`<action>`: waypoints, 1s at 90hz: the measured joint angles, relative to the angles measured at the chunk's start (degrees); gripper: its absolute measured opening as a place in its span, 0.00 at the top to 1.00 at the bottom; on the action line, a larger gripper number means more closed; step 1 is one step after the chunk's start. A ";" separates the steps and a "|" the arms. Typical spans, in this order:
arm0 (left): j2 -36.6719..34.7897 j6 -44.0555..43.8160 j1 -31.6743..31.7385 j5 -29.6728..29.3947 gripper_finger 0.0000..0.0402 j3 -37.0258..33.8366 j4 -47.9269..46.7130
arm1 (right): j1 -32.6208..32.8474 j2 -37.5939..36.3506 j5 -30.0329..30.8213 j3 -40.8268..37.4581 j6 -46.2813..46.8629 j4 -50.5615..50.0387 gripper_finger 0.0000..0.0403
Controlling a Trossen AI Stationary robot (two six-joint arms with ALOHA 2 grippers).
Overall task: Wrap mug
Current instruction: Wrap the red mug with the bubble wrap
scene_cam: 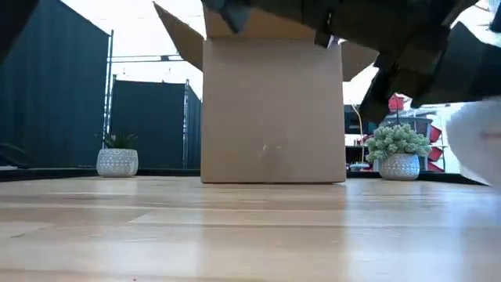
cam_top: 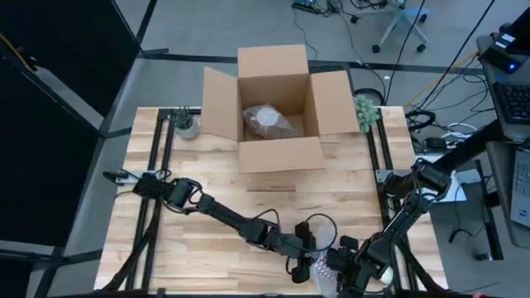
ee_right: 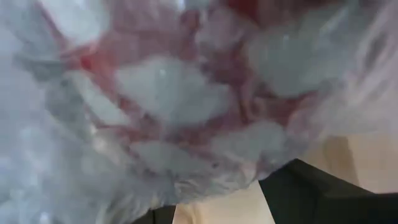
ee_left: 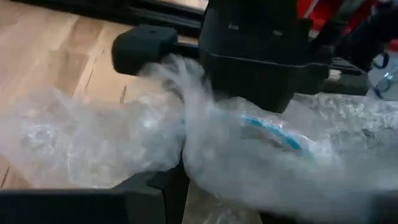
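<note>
A sheet of clear bubble wrap [cam_top: 323,271] lies bunched at the table's near edge, right of centre. Through it a mug [ee_left: 273,132] shows as a pale shape with a blue line, and red with pale patches. My left gripper [cam_top: 303,266] stands at the wrap's left side and my right gripper [cam_top: 344,266] at its right side, the left one shut on the wrap, the right one open. In the right wrist view the bubble wrap [ee_right: 168,106] fills nearly the whole picture. The low view catches the wrap [scene_cam: 479,145] at its right edge. My left gripper has a gathered fold of the bubble wrap [ee_left: 208,199] between its two fingers, coming at it low from the table's left. The wrap lies slack on the table around the mug. My right gripper has its fingers apart at the wrapped mug, from the table's right.
An open cardboard box [cam_top: 277,153] stands at the far middle of the table with a bubble-wrapped bundle [cam_top: 269,122] inside. Small potted plants stand left [cam_top: 185,122] and right [cam_top: 366,109] of it. Bare wood lies between box and grippers.
</note>
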 joint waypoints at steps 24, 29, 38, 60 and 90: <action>-0.10 1.32 -0.09 0.30 0.65 6.97 -14.86 | 0.01 -0.88 2.36 -0.16 -2.68 0.05 0.55; -0.11 1.41 -0.11 0.22 0.65 7.31 -15.96 | 0.67 -1.66 1.53 -0.21 -2.35 -0.52 0.55; -0.09 1.43 -0.06 0.25 0.65 7.44 -16.13 | 1.76 -3.89 0.37 -0.55 -1.88 -2.73 0.55; 0.07 1.47 0.02 0.29 0.65 7.44 -15.99 | 5.54 -12.31 -1.15 -0.40 -0.43 -7.18 0.55; 0.07 1.43 0.07 -0.06 0.65 7.36 -16.01 | 7.14 -17.87 7.82 -0.24 1.43 -5.74 0.55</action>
